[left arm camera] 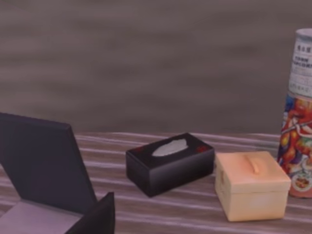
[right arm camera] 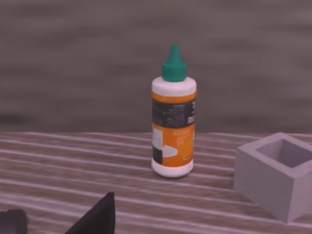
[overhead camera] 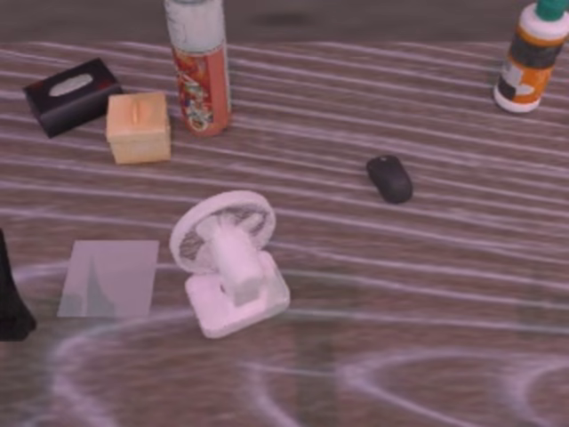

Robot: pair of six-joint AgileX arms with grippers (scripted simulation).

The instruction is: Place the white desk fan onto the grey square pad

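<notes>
The white desk fan point(overhead camera: 233, 264) sat nearest the cam, upright, untouched, just right of the grey square pad point(overhead camera: 109, 278), base near the pad's edge. Looked light, rigid plastic w/ a fragile wire grille; best grabbed at the chunky motor housing or neck, I'd say. Left gripper point(overhead camera: 11, 298) waited left of the pad, holding nothing; jaw gap couldn't be told. Right arm not seen from above.

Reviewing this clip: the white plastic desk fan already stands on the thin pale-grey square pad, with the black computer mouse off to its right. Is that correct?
Not quite. In the top view the white plastic desk fan stands on the bare table just right of the thin pale-grey square pad, not on it. The black computer mouse does lie to its right.
</notes>
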